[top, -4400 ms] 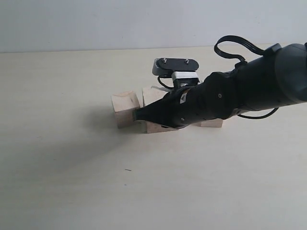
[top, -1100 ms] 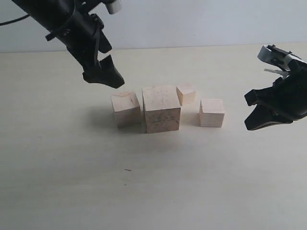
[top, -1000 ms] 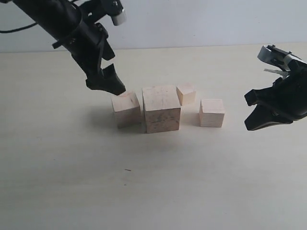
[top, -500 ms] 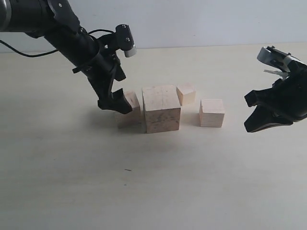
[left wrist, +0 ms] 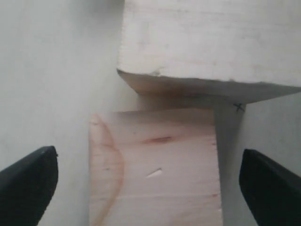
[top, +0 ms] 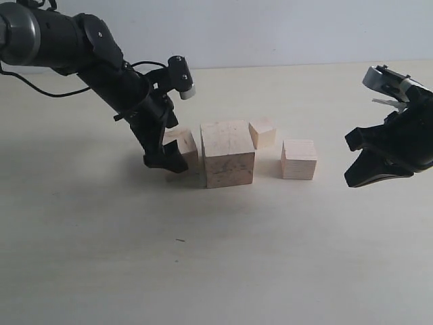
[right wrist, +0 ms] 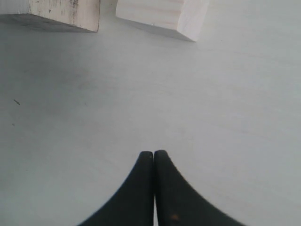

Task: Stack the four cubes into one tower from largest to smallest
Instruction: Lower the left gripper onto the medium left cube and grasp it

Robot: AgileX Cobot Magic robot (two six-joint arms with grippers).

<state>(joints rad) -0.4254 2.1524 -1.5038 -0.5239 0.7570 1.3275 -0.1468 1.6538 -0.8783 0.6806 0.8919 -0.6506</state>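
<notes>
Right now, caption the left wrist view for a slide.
Open left gripper straddling a pale cube, with the largest cube beside it.

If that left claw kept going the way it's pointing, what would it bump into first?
The left claw is open astride a wooden cube, so that cube would slide between its jaws. The claw would probably meet the table first, though depth is unclear.

You had bare table (top: 203,257) across the lower frame; the largest cube (top: 228,153) crowded the centre-left cube's (top: 185,141) right side, leaving little gap.
</notes>
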